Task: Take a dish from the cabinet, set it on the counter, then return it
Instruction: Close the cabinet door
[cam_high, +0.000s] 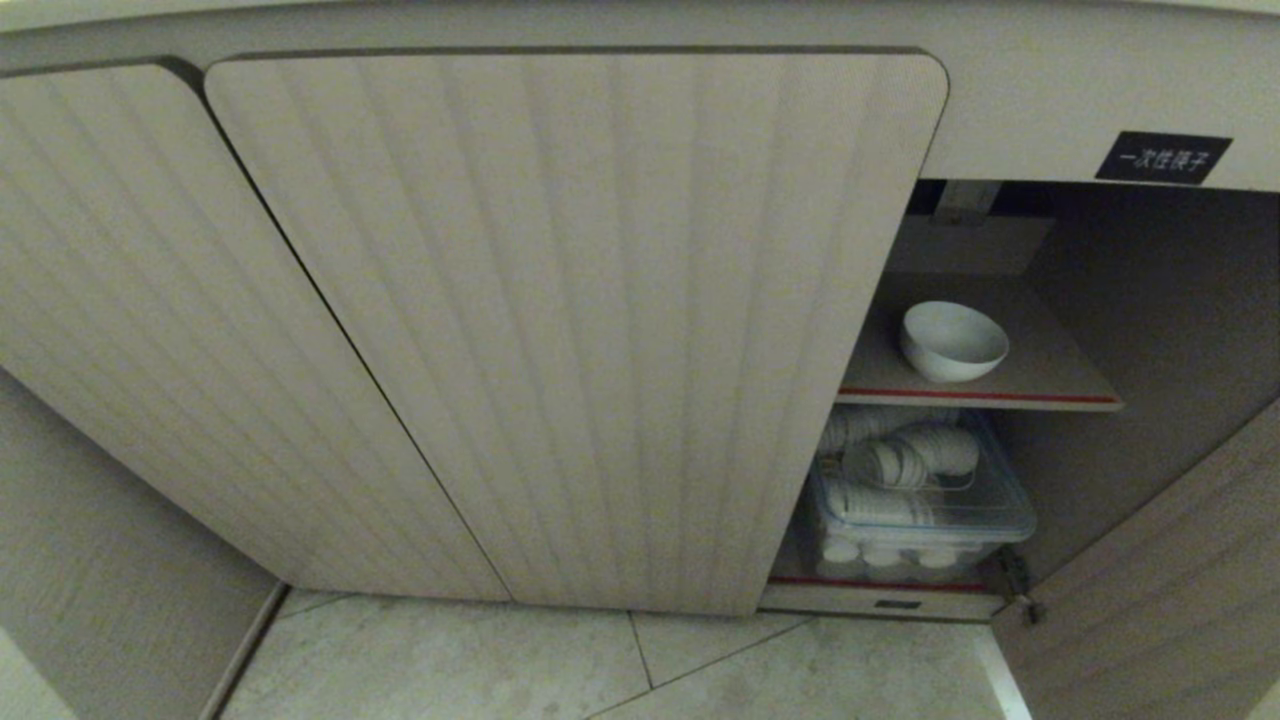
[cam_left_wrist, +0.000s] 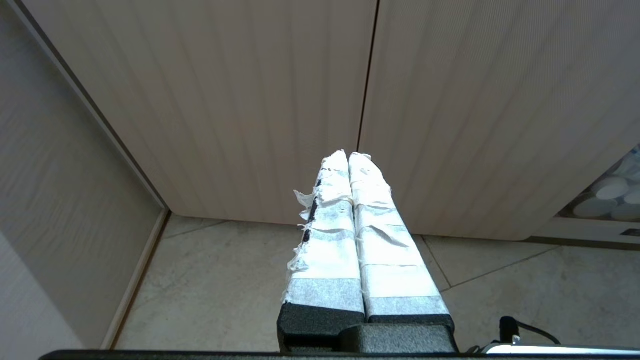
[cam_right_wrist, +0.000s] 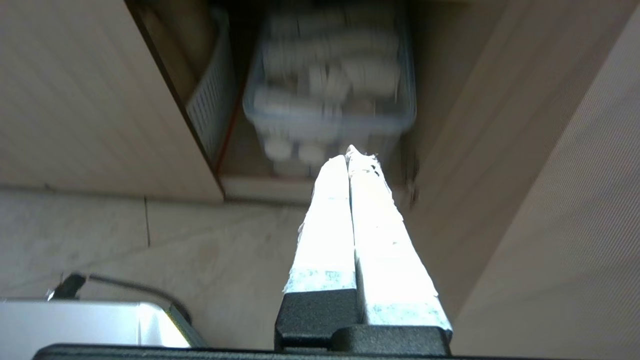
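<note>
Both sets of our fingers are pressed together and hold nothing: the right gripper (cam_right_wrist: 350, 155) points low at the cabinet (cam_high: 575, 300), the left gripper (cam_left_wrist: 348, 157) at its shut doors. The dish (cam_high: 953, 341) sits inside on the red-edged shelf (cam_high: 980, 396). We could bump that edge or the open door (cam_high: 1170, 580); the gap is narrow.

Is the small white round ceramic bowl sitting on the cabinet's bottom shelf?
No, the bowl sits on the upper red-edged shelf.
</note>
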